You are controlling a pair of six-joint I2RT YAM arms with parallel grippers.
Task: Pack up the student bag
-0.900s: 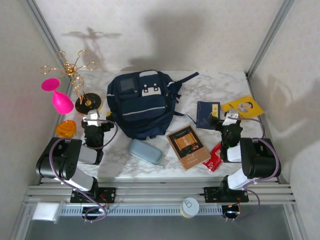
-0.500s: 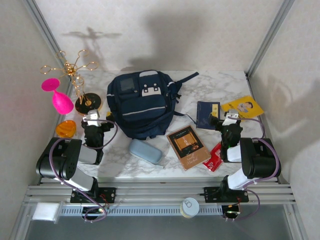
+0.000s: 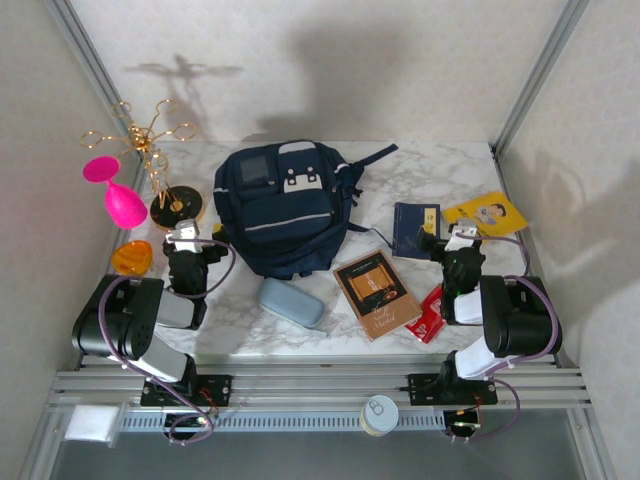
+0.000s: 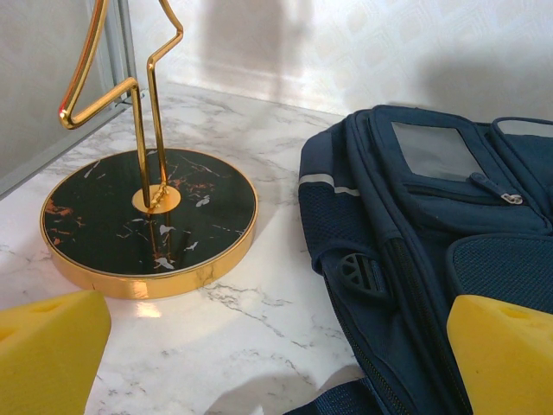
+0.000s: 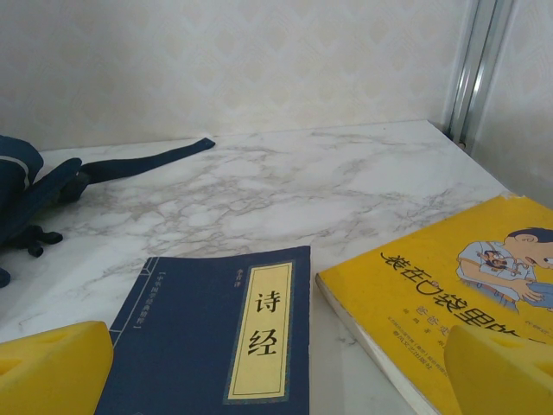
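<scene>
While left fingers (image 4: 47,354) and right fingers (image 5: 52,367) hang released and empty, the soft, floppy bag (image 3: 283,212), at the left's two o'clock, looks best pinched by its zip tab (image 4: 510,198).

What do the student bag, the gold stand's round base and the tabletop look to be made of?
The student bag: matte navy woven fabric, with stitched seams, a mesh side pocket and zips. The stand base: glossy black veined disc, stone-look, with a polished gold rim, probably metal; reflections show on it. The table: white, grey-veined marble look with slight sheen; stone or laminate, cannot tell.
</scene>
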